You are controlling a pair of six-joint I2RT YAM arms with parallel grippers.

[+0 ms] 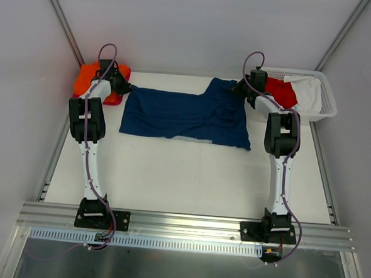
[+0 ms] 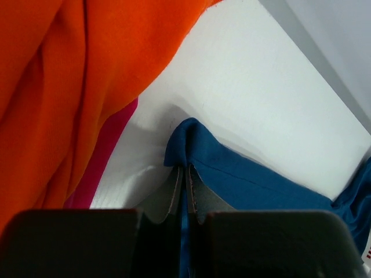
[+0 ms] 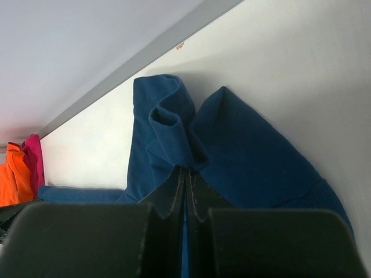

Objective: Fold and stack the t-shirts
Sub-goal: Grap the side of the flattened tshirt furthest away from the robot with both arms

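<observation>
Clamped on blue cloth, my left gripper (image 2: 184,174) is pinching the corner of the navy t-shirt (image 1: 187,114) farthest from the basket (image 1: 329,100); my right gripper (image 3: 185,174) is pinching its edge nearest the basket.

I see the navy shirt (image 1: 187,117) spread flat across the far half of the desk (image 1: 183,177), rumpled on its right side. My left hand (image 1: 126,86) is down at the shirt's far left corner, and my right hand (image 1: 241,89) is at its far right corner. An orange shirt (image 1: 88,76) is heaped in the desk's far left corner, just beside the left hand. A basket (image 1: 324,110) sits at the far right corner, holding a red shirt (image 1: 280,91) and a white shirt (image 1: 309,96).
</observation>
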